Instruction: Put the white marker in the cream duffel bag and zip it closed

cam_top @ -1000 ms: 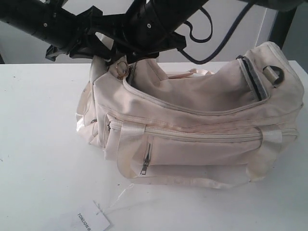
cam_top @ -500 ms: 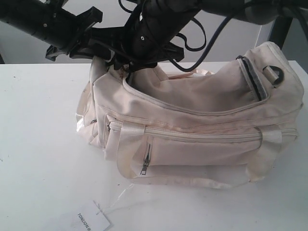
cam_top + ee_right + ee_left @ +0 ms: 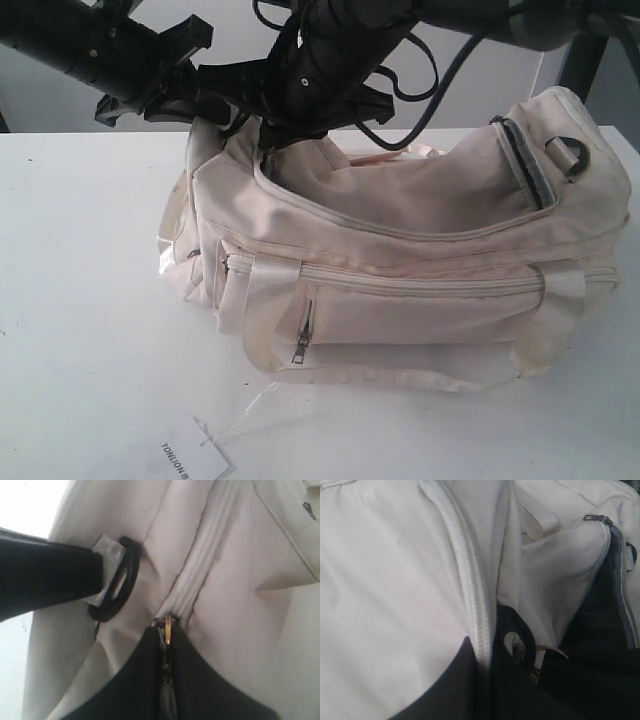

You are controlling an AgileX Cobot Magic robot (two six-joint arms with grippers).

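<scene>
Zipper ring [image 3: 168, 629] between right fingers [image 3: 210, 690]

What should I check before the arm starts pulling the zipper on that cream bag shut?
1. Right gripper pinching the gold ring zipper pull: ok, jaws closed on it.
2. Left gripper bracing the cream fabric duffel bag by its black oval buckle: ok, it looks clamped.
3. Slim white marker inside the bag: cannot tell, no view shows it.
4. Main zip opening ready to close: ok, gaping wide, slider at the held end.
5. Zip track free of snags: ok near the slider, cannot tell further along.
6. White paper tag clear of the bag: ok, lying apart on the table.
</scene>
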